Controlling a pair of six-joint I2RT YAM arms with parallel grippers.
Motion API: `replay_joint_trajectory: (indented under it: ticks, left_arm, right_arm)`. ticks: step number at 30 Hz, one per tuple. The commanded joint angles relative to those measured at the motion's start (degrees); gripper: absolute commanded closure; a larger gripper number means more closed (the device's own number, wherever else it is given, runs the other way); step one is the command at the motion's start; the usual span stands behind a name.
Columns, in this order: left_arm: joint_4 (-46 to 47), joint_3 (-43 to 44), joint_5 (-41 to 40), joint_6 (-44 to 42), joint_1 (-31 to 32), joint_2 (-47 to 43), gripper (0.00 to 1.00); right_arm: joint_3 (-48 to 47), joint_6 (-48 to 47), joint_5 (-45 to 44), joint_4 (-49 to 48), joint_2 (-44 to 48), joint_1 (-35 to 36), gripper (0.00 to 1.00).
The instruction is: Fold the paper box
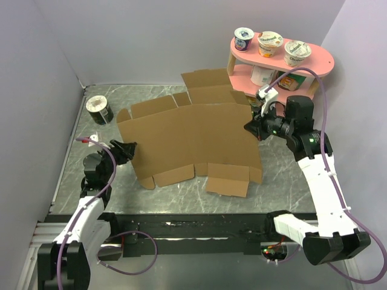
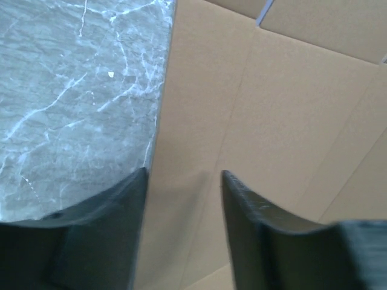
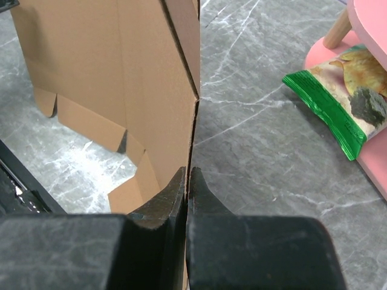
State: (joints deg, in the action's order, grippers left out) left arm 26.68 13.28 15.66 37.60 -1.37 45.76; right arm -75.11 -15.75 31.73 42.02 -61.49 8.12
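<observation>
The paper box is a wide brown cardboard sheet with flaps, lying partly raised in the middle of the table. My right gripper is at its right edge. In the right wrist view that gripper is shut on the thin edge of the paper box, which stands up from the jaws. My left gripper is at the sheet's left edge. In the left wrist view the left gripper stands open, and the paper box fills the gap between its fingers; whether they touch it I cannot tell.
A dark cup stands at the back left of the marble table. At the back right, a pink shelf carries yogurt cups, with a green chip bag on its lower level. Walls close in the left, back and right.
</observation>
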Motion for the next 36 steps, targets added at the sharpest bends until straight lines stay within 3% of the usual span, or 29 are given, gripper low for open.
replay_joint_trajectory:
  ticks: [1,4,13,17,27,31,32,34,35,36]
  left_arm:
    - [4.62,-0.53,2.45,0.28,-0.30,-0.49,0.52]
    - [4.17,-1.32,2.53,1.94,-0.22,-2.59,0.70]
    - [-1.62,-5.01,5.17,7.04,0.22,-12.17,0.90]
    - [-5.13,-5.98,5.78,9.24,0.49,-16.22,0.98]
    - [-18.49,-3.96,7.72,9.50,1.01,-23.68,0.99]
    - [-23.77,-2.47,8.77,10.21,0.93,-26.15,0.99]
    - [-24.65,-2.03,9.30,10.29,0.93,-26.51,0.98]
    - [-26.50,-0.11,11.22,10.38,0.93,-26.42,0.80]
    - [-28.41,1.04,11.32,10.38,0.93,-26.16,0.66]
    - [-31.48,2.35,11.15,9.69,0.93,-25.55,0.33]
  right_arm:
    - [-2.94,-1.22,0.09,-1.85,-0.03,0.49,1.00]
    - [-3.02,-0.60,-0.17,-2.20,0.06,0.93,1.00]
    - [-8.03,-0.60,-9.48,-0.54,-5.82,7.87,1.00]
    - [-11.71,0.45,-19.04,-0.18,-10.39,12.61,1.00]
    - [-17.35,1.78,-37.50,-1.85,-18.30,20.88,1.00]
    - [-18.84,-0.07,-40.42,-3.17,-21.47,21.85,1.00]
    - [-19.97,-1.20,-40.34,-3.17,-22.87,21.94,1.00]
    - [-21.21,-2.44,-40.16,-3.17,-24.46,21.94,1.00]
    - [-22.35,-3.75,-40.34,-3.09,-25.94,21.94,1.00]
    - [-23.06,-4.46,-40.51,-2.56,-26.74,21.94,1.00]
